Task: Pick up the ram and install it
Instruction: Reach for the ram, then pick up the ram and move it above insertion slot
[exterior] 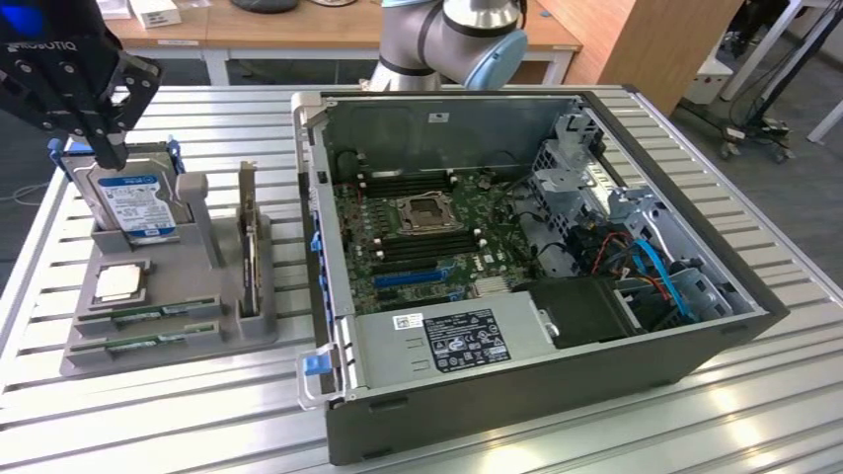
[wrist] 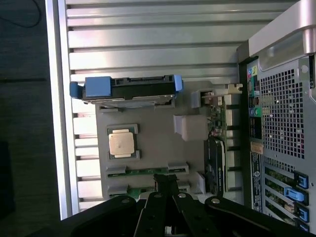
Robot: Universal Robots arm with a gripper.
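The table [exterior: 158,425] carries a grey holder [exterior: 197,341] near its edge at the exterior view's left, with an open computer case [exterior: 527,385] just beside it.

Two ram sticks stand on edge in slots at the holder's near end, as the exterior view shows it. One ram stick [exterior: 148,314] [wrist: 143,172] lies next to the second ram stick [exterior: 142,344] [wrist: 131,191], which is closest to the holder's edge. Both are seated in the holder and neither is grasped.

The gripper [exterior: 109,153] [wrist: 165,181] hangs high above the holder's nearer part, around the ram sticks. Its fingers are closed together with nothing between them, clear of the sticks.

A square processor [exterior: 118,281] [wrist: 122,142] rests between the drive and the sticks. An expansion card [exterior: 247,232] [wrist: 216,148] stands on the holder's case side.
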